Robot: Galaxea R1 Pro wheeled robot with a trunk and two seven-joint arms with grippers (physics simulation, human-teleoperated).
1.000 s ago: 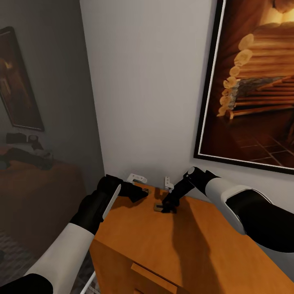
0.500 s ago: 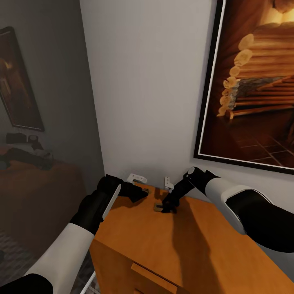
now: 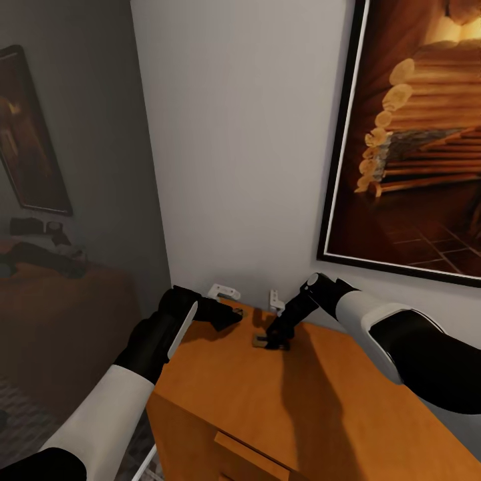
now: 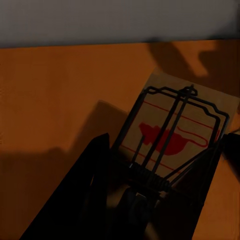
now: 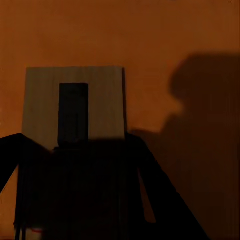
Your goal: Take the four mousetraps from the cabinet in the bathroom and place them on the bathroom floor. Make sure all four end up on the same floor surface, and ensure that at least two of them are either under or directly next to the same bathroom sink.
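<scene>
Head view: both arms over far end of cabinet (image 3: 280, 401) top, near white wall (image 3: 247, 147).

Left gripper (image 3: 230, 316) low at the top's far left corner, tips pointing right. Left wrist view: trap (image 4: 182, 135) held above the orange top, tan board with dark wire frame, spring coil and red mouse print. Near end of the board sits between the dark fingers (image 4: 75, 200), jaws partly apart around it.

Right gripper (image 3: 274, 339) angled down onto second trap (image 3: 262, 341), flat on the top, just right of the left gripper. Right wrist view: plain tan board (image 5: 74, 107) with a dark rectangular patch in the middle, near edge under the fingers' shadow. Fingers (image 5: 150, 200) spread either side of it, jaws wide. Contact not resolvable.

Two traps near each other, not touching. Two small white fittings (image 3: 224, 291) against the wall behind the grippers. Large framed cabin picture (image 3: 414, 140) on the wall at right; smaller dark frame (image 3: 30, 133) on grey wall at left above a dark brown counter (image 3: 60, 314) with dim clutter.
</scene>
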